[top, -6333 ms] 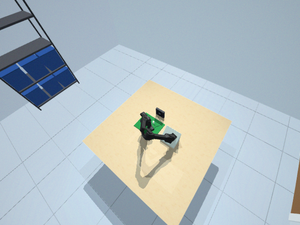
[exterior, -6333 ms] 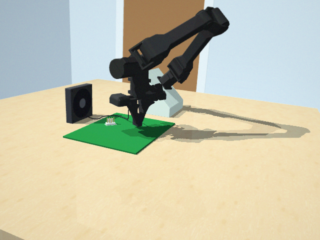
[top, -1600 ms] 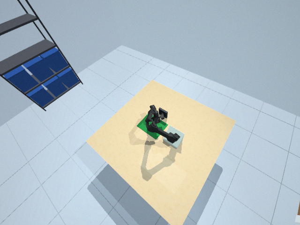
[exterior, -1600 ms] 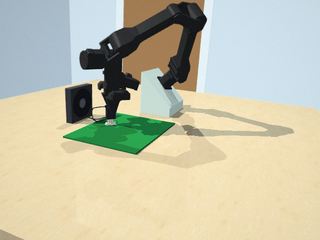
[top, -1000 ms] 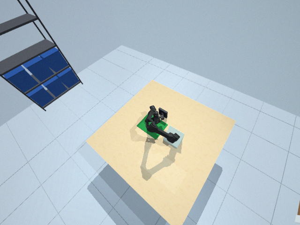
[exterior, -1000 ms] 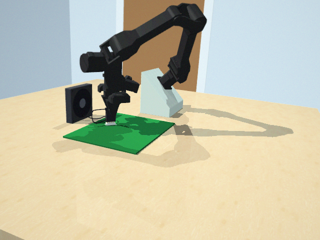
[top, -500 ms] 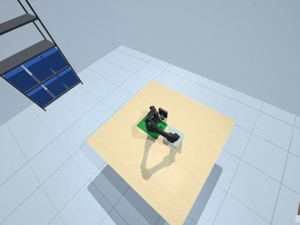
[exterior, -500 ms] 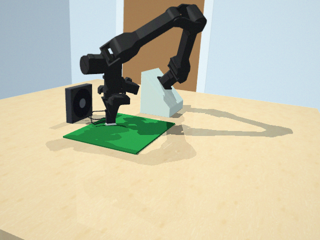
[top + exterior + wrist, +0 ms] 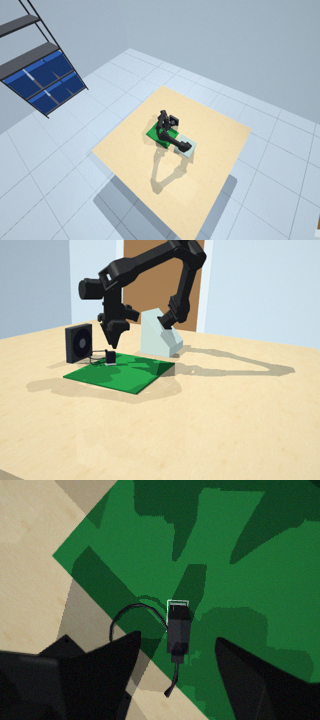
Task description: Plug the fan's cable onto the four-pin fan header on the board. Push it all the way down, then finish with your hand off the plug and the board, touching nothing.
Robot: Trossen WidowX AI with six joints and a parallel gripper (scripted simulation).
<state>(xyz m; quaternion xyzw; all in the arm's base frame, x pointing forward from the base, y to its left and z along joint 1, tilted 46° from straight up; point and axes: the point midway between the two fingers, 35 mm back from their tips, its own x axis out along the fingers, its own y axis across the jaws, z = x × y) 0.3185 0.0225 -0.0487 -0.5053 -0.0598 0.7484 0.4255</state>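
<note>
The black plug (image 9: 110, 357) (image 9: 178, 629) stands upright on the white fan header (image 9: 110, 364) (image 9: 178, 601), its lower end down at the header's base. No pins show between them. The header sits on the green board (image 9: 124, 384) (image 9: 160, 540). A thin black cable (image 9: 99, 351) (image 9: 122, 611) runs from the plug to the black fan (image 9: 78, 343) (image 9: 173, 120), which stands upright beside the board. My gripper (image 9: 114, 347) (image 9: 177, 640) is open and empty above the plug, with a small gap over it. In the wrist view the fingertips stand apart on both sides of the plug.
The arm's pale wedge-shaped base (image 9: 192, 148) (image 9: 152, 338) stands beside the board on the wooden table (image 9: 206, 121) (image 9: 180, 420). The cable loops out beside the plug. A shelf rack (image 9: 33, 51) with blue bins stands away from the table.
</note>
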